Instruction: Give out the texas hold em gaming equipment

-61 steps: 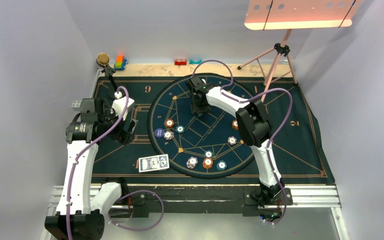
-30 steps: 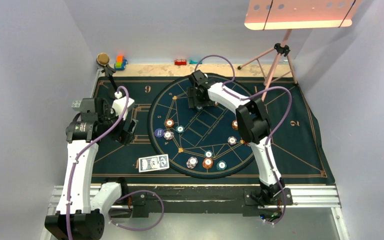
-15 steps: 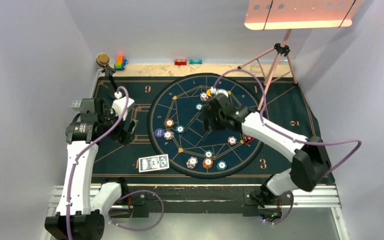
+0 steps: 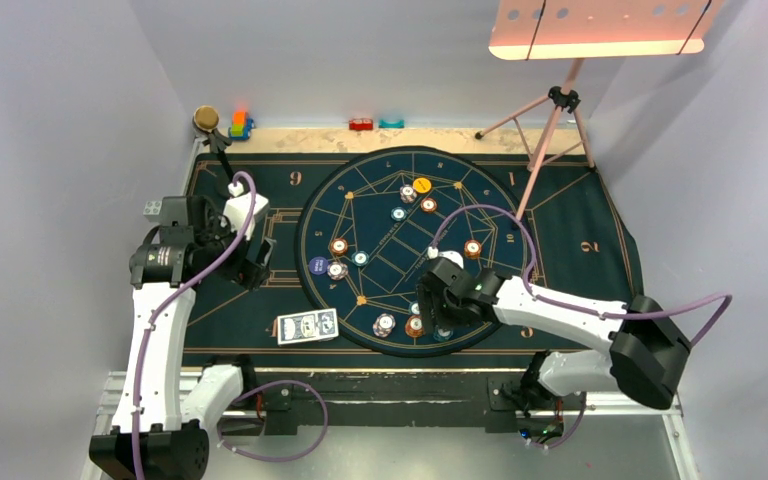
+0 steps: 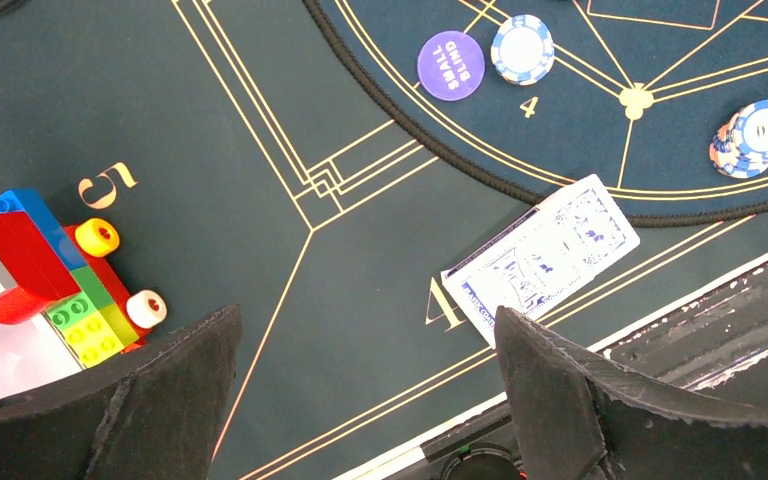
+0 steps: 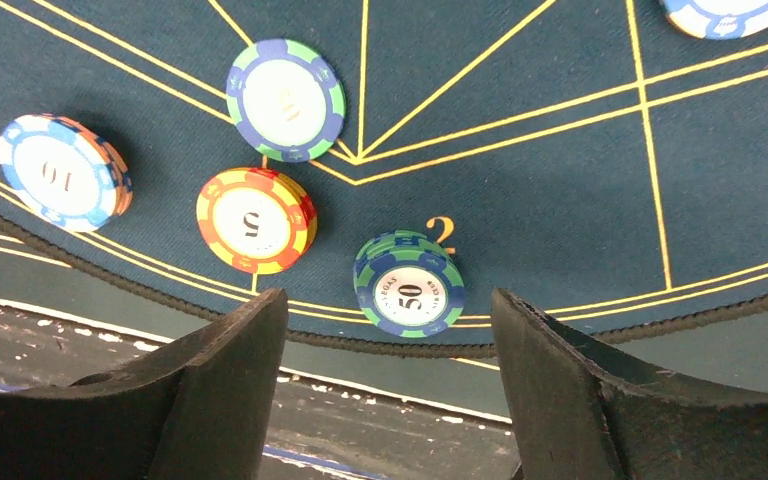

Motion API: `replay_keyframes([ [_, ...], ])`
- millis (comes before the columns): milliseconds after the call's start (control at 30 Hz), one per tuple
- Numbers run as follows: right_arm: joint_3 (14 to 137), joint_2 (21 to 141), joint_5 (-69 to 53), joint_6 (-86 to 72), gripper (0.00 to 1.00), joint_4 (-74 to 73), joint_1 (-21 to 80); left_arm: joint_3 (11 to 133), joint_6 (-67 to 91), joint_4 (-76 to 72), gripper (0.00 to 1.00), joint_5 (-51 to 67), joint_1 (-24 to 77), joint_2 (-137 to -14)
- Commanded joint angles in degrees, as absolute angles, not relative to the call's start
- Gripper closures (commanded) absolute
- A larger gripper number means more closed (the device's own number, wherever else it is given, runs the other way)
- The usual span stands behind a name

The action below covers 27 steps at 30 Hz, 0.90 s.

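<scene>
Right end effector [image 6: 388, 305] spread empty above a green chip [image 6: 409, 284]; left end effector [image 5: 367, 320] spread near the cards [image 5: 540, 255]

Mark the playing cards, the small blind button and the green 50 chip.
playing cards [image 5: 540, 255], left wrist view, middle of the top card's patterned back.
small blind button [image 5: 451, 65], left wrist view, centre of its purple face.
green 50 chip [image 6: 409, 285], right wrist view, white centre label.
</scene>
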State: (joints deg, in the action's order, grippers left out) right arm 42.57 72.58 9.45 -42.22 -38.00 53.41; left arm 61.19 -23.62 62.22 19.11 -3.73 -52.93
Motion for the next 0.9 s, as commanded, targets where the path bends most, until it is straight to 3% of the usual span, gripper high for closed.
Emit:
replay_keyframes([
  [0,41.19,73.91,9.22,-45.09,0.25,-36.47,54.66,63.80,-24.06,62.26,0.00,19.90,-4.01,-52.73],
  [433,40.32,80.27,12.48,-47.20,0.39,-36.32,55.01,63.45,-24.52,61.94,0.00,19.31,-3.97,-52.81],
  [567,41.86,82.41,12.81,-51.95,0.49,-38.83,54.76,63.62,-24.73,61.86,0.00,19.65,-4.00,-52.86],
  [867,43.94,85.72,20.54,-62.87,0.59,-45.29,54.54,64.36,-26.85,62.13,0.00,19.95,-4.00,-53.22],
])
